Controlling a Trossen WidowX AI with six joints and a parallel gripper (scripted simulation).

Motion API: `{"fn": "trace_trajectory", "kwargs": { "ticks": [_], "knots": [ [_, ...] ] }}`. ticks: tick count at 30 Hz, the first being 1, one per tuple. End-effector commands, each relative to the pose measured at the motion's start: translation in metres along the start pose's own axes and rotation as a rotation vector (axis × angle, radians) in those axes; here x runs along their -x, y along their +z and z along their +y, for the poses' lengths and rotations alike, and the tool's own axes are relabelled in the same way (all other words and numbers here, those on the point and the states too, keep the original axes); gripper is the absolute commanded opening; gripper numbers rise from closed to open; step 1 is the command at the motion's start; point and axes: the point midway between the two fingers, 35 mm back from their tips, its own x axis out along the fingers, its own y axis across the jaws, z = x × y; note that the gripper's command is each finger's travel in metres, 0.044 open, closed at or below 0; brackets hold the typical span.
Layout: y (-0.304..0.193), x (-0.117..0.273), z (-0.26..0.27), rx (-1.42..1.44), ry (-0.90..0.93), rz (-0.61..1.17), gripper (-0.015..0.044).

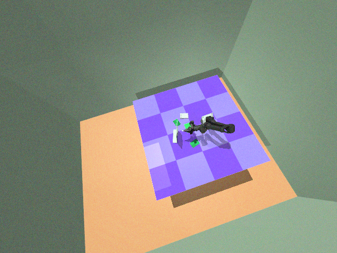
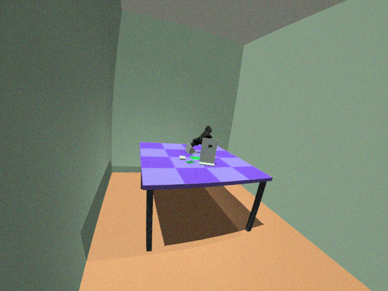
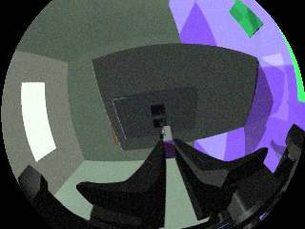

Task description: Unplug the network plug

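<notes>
My gripper (image 1: 186, 130) (image 3: 168, 143) is shut on the plug (image 3: 167, 135), a small grey and purple piece between the fingertips. In the top view its pale tip shows at the fingers, with a gap to the upright grey panel (image 2: 207, 154) (image 3: 219, 64). The plug appears out of the socket (image 3: 157, 110), whose dark opening shows ahead in the wrist view. The panel hides the fingers in the exterior view. A bright green square (image 1: 187, 125) (image 2: 194, 157), apparently the marked one, lies on the table beside the gripper, partly covered by the arm in the top view.
A darker green piece (image 1: 176, 122) (image 2: 190, 162) (image 3: 246, 19) lies near the panel, and another green piece (image 1: 194, 143) lies on the opposite side of the arm. A white block (image 1: 184, 116) (image 2: 182, 157) sits beyond the bright square. The panel has a white foot (image 1: 174, 136) (image 2: 207, 163).
</notes>
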Motion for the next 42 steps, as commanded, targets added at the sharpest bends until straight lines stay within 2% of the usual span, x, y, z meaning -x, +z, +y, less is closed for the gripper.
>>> {"fn": "trace_trajectory", "kwargs": {
  "ticks": [1,34,42],
  "knots": [
    [-0.001,0.002,0.001,-0.002,0.003,0.000,0.0000],
    [-0.003,0.009,0.000,0.001,-0.001,-0.001,0.0000],
    [-0.003,0.012,0.017,0.001,0.000,-0.001,0.0000]
  ]
}}
